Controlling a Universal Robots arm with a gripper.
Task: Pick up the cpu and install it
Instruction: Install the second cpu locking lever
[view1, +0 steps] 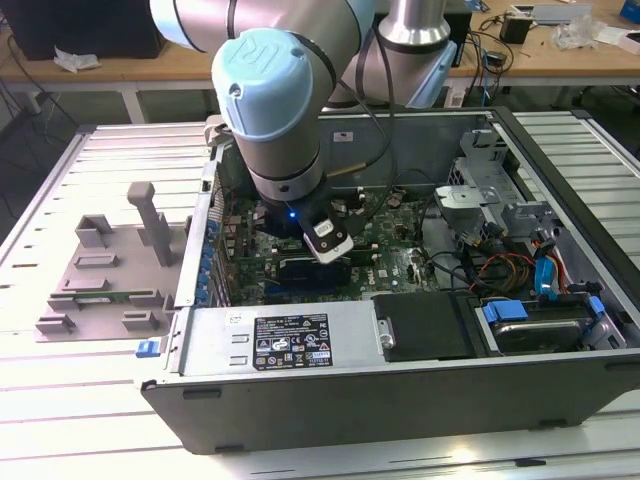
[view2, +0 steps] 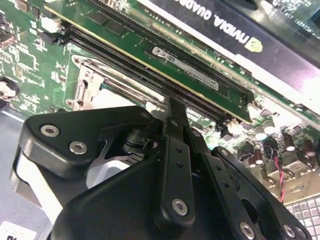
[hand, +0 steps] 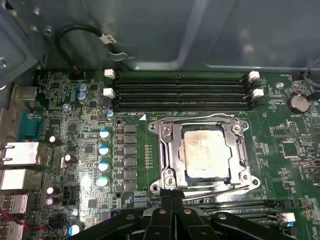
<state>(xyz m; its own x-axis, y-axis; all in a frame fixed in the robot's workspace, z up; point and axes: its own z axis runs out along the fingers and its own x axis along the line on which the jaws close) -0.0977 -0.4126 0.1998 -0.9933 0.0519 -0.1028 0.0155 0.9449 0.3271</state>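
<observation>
The gripper (hand: 172, 200) has its jaws clenched together with nothing between them: in the first wrist view the two black fingers (hand: 165, 212) meet in a narrow point just beside the near edge of the socket frame (hand: 167, 145), and in the second wrist view the same fingers (view2: 176, 120) run together to a single tip just above the board. The cpu (hand: 206, 150) lies flat inside the socket frame, its dull silver-grey top facing up and smudged, square to the frame on all sides. The fingertips stand just outside the frame and do not touch the chip.

Beyond the socket frame on the side away from the gripper, four long black memory slots (hand: 180, 90) with white end clips run parallel to the frame's edge. To one side of the frame stands a row of small silver-topped capacitors (hand: 104, 157) on the green motherboard (hand: 280, 165). In the second wrist view a black graphics card (view2: 280, 45) sits past the slots.

In the exterior view the arm (view1: 270, 110) reaches down into the open computer case (view1: 400, 390), which lies on a slatted metal table (view1: 60, 400). A grey plastic tray (view1: 105, 270) rests on the table beside the case, towards the exterior view's left
</observation>
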